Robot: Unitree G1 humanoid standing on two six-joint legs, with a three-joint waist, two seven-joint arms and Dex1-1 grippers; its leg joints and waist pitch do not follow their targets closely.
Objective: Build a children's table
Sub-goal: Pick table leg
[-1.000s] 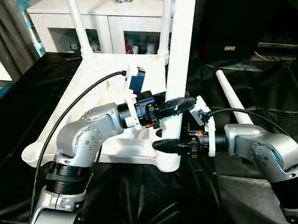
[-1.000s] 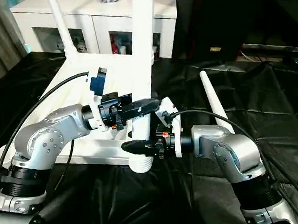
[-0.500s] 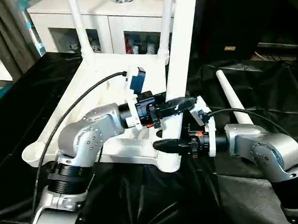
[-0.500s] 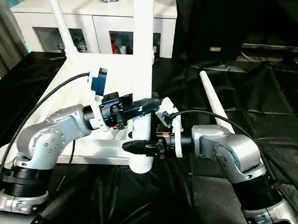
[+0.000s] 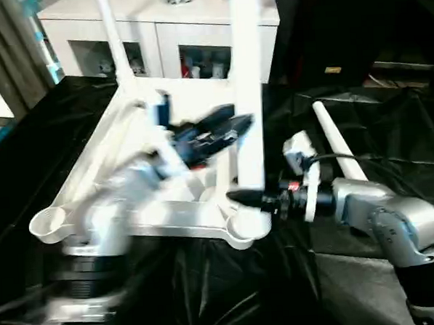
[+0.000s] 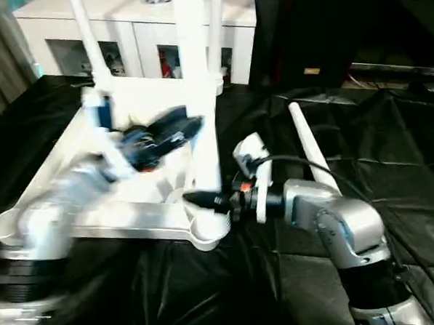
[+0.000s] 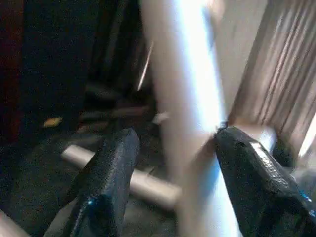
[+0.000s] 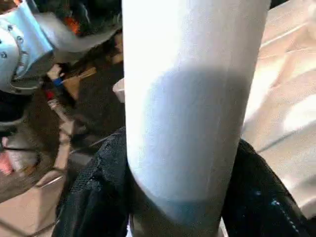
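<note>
change: my left hand (image 5: 230, 127) lets go of the upright leg (image 5: 246, 88), fingers spread, pulling back left | right hand (image 5: 242, 198) clamps its foot above the near-right socket (image 5: 244, 226) | children's table (image 5: 128, 141) upside down on bench (image 5: 390, 124) | fourth leg (image 5: 337, 145) lies right; seating rests on one hand
</note>
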